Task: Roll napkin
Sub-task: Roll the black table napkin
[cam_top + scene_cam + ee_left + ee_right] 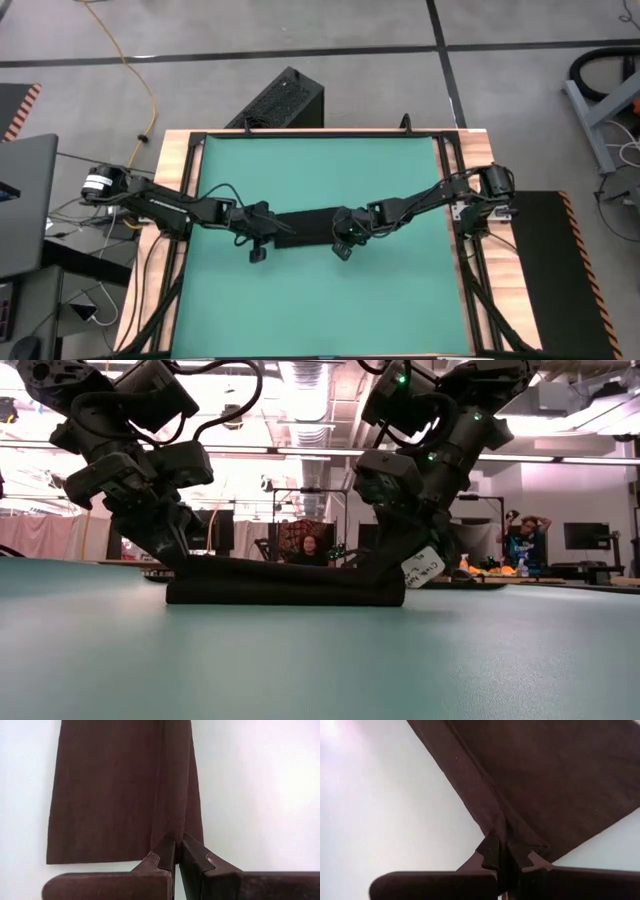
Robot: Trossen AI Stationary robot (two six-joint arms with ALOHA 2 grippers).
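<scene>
The black napkin [305, 226] lies as a folded rectangle in the middle of the green table [320, 310]. Its near long edge is raised into a narrow ridge, which the low view shows as a low dark band [285, 585]. My left gripper [262, 238] is shut on the napkin's left end. My right gripper [343, 238] is shut on its right end. Both also show in their own wrist views, left [178, 852] and right [504, 852]. My left gripper pinches the end of the raised fold [176, 827] along the napkin's near edge between its two fingertips, slanting down from the table's left. The fold holds several layers. The flat part [105, 795] stays on the table. My right gripper pinches the other end of the same fold [502, 826] between its two fingertips, slanting down from the table's right. The flat part [570, 780] lies on the table beside it.
A rigid black box with vent slots [283, 100] stands on the floor beyond the table's far edge. A wooden frame [175, 180] borders the green mat. There is bare green surface on the near side. People [525, 540] show far off in the room.
</scene>
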